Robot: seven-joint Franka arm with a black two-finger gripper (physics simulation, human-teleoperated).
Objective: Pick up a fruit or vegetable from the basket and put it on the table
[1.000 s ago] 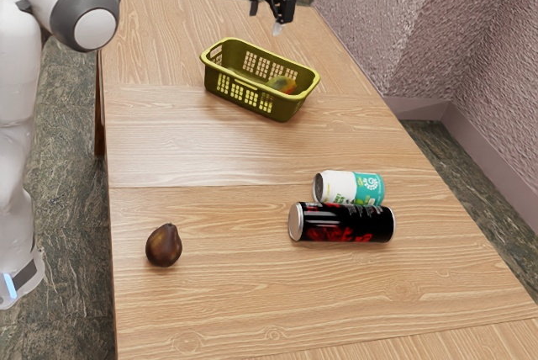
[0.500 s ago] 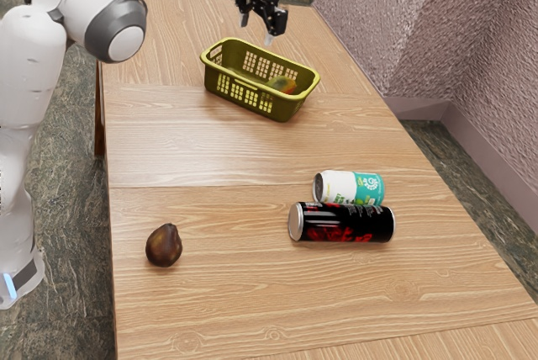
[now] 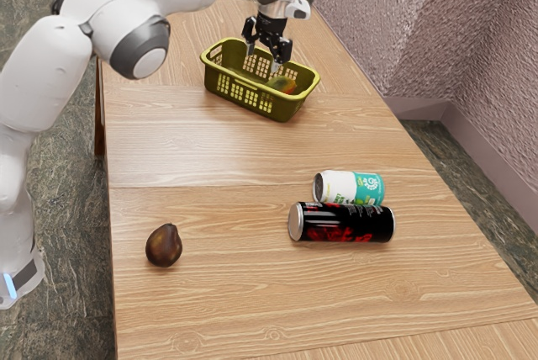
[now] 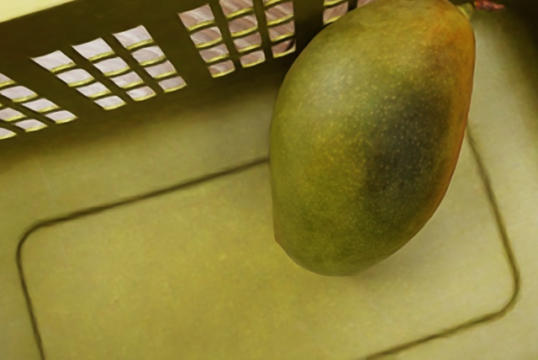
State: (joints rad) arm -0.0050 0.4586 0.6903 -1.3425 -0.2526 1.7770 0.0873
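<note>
My gripper (image 3: 262,58) points down over the olive-green basket (image 3: 220,85), its two fingers spread apart at about rim height. Inside the basket lies a green mango with an orange-red side (image 3: 285,85), toward the end at the exterior view's right and just beyond the fingertips. From the wrist view, the mango (image 4: 370,137) rests on the basket's floor (image 4: 151,276) close to a slotted side wall, its stem pointing toward a corner. Nothing is held. The wooden table (image 3: 210,158) carries the basket.
A dark brown pear-shaped fruit (image 3: 164,246) sits on the table at the exterior view's lower left. Toward its right lie a white and teal can (image 3: 349,187) and a black can (image 3: 340,223), side by side. A textured wall (image 3: 395,23) stands beyond the table.
My hand has come down from above and behind the basket to its opening, with the arm reaching further toward the exterior view's right. Basket, mango, cans and brown fruit have stayed put.
</note>
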